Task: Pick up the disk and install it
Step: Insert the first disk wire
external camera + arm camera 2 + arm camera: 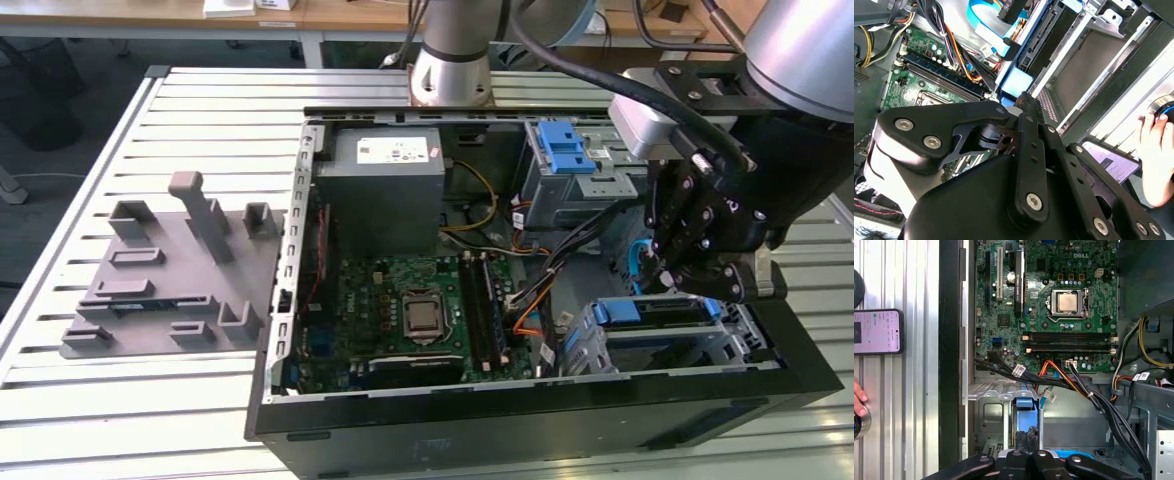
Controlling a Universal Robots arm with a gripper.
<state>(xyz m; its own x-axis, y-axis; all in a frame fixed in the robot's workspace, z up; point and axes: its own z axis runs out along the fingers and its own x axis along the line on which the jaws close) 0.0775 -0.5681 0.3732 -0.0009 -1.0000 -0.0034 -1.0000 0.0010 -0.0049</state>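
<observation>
While the tool (705, 285) hovered over the disk (663, 312) in its bay, its grip state was indeterminable; the disk appeared rigid, best gripped by its edges.

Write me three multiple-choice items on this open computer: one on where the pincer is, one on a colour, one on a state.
1. In the exterior view, where is the pincer?
A. Over the grey fixture beside the case
B. Over the lower drive cage on the exterior view's right
C. Over the power-supply box

2. What colour is the motherboard?
A. Green
B. Red
C. White

3. In what state is the computer case?
A. Upright with its panel on
B. On its side, closed
C. On its side, open, with its inside exposed

Answers:
1. B: the black pincer hangs right above the cage with the blue plastic part.
2. A: the board is green in the exterior view and in both wrist views.
3. C: the board, cables and cages lie open to view from above.
</observation>
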